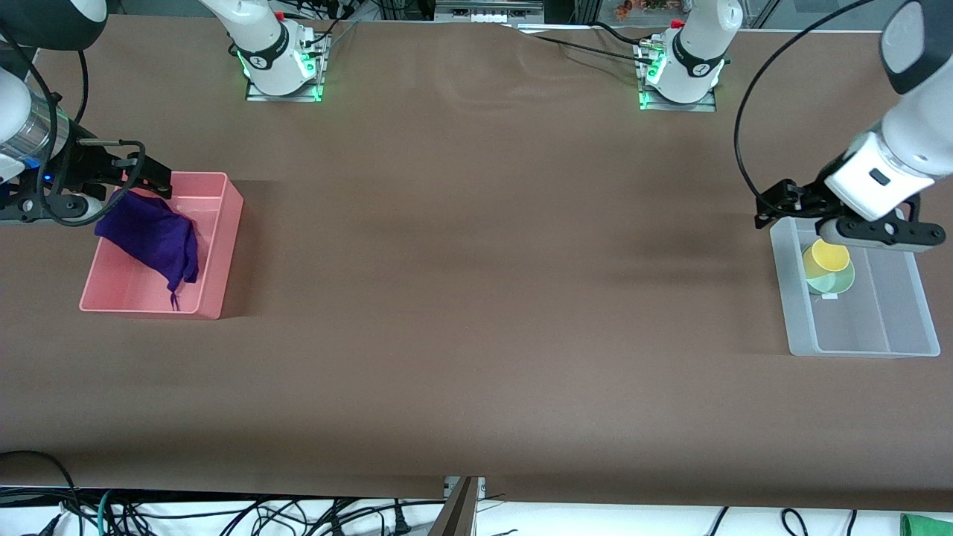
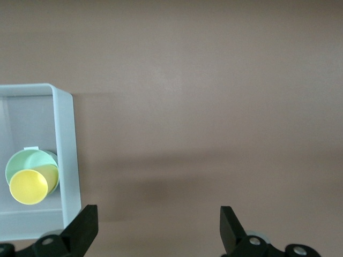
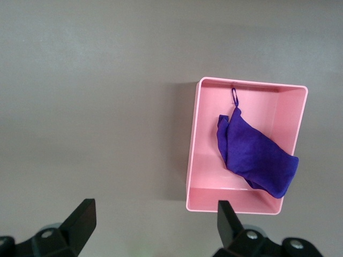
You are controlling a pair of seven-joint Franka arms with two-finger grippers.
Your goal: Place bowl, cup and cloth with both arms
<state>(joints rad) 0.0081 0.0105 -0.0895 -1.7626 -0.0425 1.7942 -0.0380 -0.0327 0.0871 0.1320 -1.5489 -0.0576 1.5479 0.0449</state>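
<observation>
While I watch both arms hover, left claw (image 1: 774, 211) spread wide over the clear bin's (image 1: 893, 344) far rim, cup (image 1: 829, 256) nested in bowl (image 1: 835, 281) inside, right claw (image 1: 153, 179) also wide apart over the pink bin (image 1: 216, 290), cloth (image 1: 153, 234) draped inside.

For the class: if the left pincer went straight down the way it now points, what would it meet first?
Judging by its wrist view, the left pincer, fingers open, points down at bare brown table beside the clear bin. It would probably meet the table first, missing cup and bowl.
</observation>
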